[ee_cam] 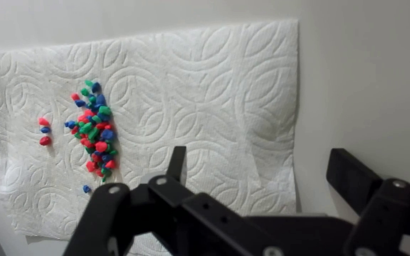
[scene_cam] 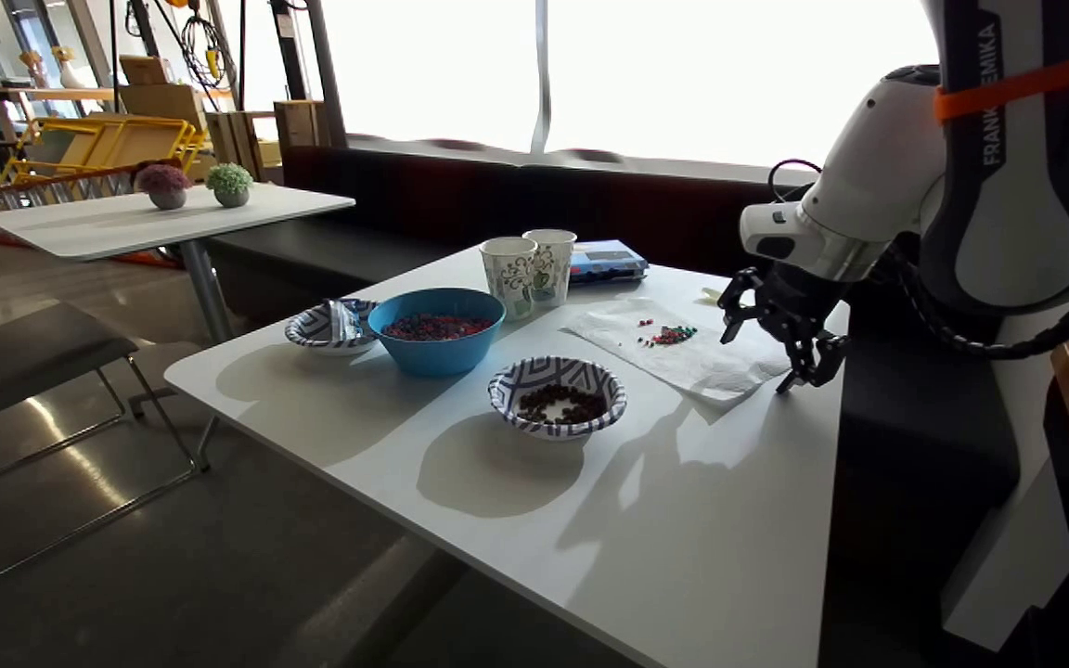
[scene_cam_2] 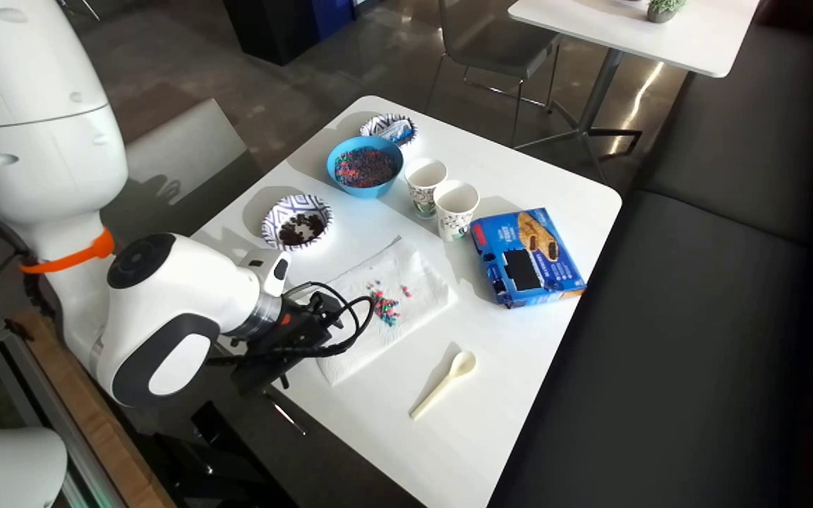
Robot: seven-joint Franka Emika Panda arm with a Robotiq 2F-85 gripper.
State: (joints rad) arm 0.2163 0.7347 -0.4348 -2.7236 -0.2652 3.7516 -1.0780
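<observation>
My gripper (ee_cam: 258,153) stands open in the wrist view, its fingers wide apart with nothing between them. It hangs over the edge of a white paper towel (ee_cam: 205,89), one finger above the towel and one above the bare tabletop. On the towel lies a small heap of red, green and blue candy pieces (ee_cam: 96,135), with a few loose bits beside it. In an exterior view the gripper (scene_cam: 755,362) points down low over the table's near-arm side; whether the lower fingertip touches the table, I cannot tell.
On the white table (scene_cam: 711,538) stand a patterned bowl of dark pieces (scene_cam: 507,401), a blue bowl of candy (scene_cam: 437,360), two paper cups (scene_cam: 508,269), a patterned bowl (scene_cam: 298,336) with a packet, a blue box (scene_cam_2: 558,282) and a pale spoon (scene_cam_2: 442,388). A dark bench (scene_cam_2: 632,353) runs alongside.
</observation>
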